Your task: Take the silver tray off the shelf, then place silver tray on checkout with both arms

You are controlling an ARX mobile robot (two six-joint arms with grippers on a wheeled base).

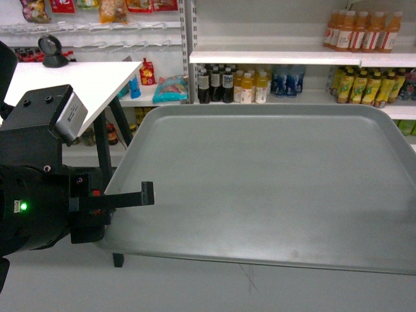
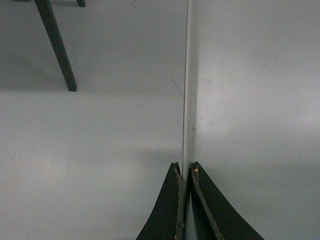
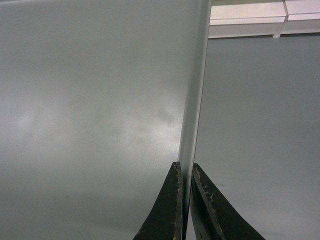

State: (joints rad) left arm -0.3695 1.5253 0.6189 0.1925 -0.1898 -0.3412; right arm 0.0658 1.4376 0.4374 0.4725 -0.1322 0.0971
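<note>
The silver tray (image 1: 260, 182) hangs in the air in front of me, flat and bare, filling most of the head view. My left gripper (image 1: 144, 195) is shut on its left rim, one thin black finger lying over the edge. In the left wrist view, the left gripper (image 2: 185, 169) pinches the thin rim (image 2: 188, 100). My right gripper (image 3: 185, 170) is likewise shut on the opposite rim (image 3: 196, 90); it is outside the head view. The checkout (image 1: 78, 81), a white counter top, lies at the upper left, beyond the tray's corner. The shelf (image 1: 273, 57) stands behind the tray.
A black round-headed stand (image 1: 52, 52) sits on the checkout. The counter's dark legs (image 1: 104, 156) drop beside the tray's left edge; one leg (image 2: 57, 45) shows over grey floor. Bottled drinks (image 1: 247, 84) and snack packs (image 1: 170, 88) fill the shelves behind.
</note>
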